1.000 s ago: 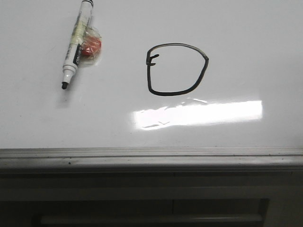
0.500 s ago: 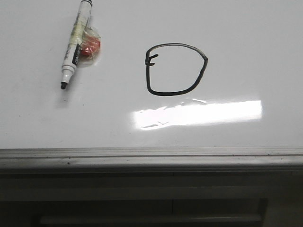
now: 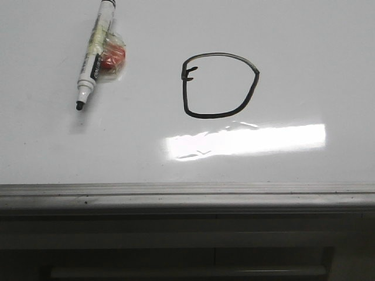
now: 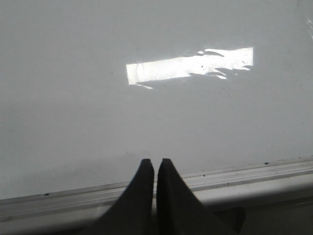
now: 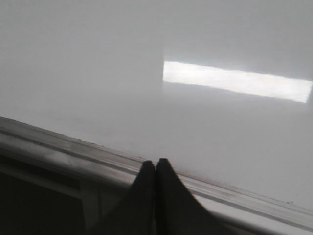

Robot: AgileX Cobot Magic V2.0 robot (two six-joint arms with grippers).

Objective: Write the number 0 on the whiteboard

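The number 0 (image 3: pixel 256 82) is drawn in black on the whiteboard (image 3: pixel 304 52), a D-like loop with a flat left side and a small tick at its upper left. A white marker (image 3: pixel 94 55) with its black tip uncapped lies at the board's far left, taped to a red lump (image 3: pixel 112 58). Neither gripper shows in the front view. My left gripper (image 4: pixel 153 161) is shut and empty over the board's grey ledge (image 4: pixel 254 171). Over that same ledge (image 5: pixel 58 147), my right gripper (image 5: pixel 155 160) is shut too, holding nothing.
A bright rectangular glare patch (image 3: pixel 246 140) lies just below the drawn loop. The grey metal ledge (image 3: pixel 187 196) runs along the board's near edge, with a dark cabinet front (image 3: pixel 187 257) beneath it.
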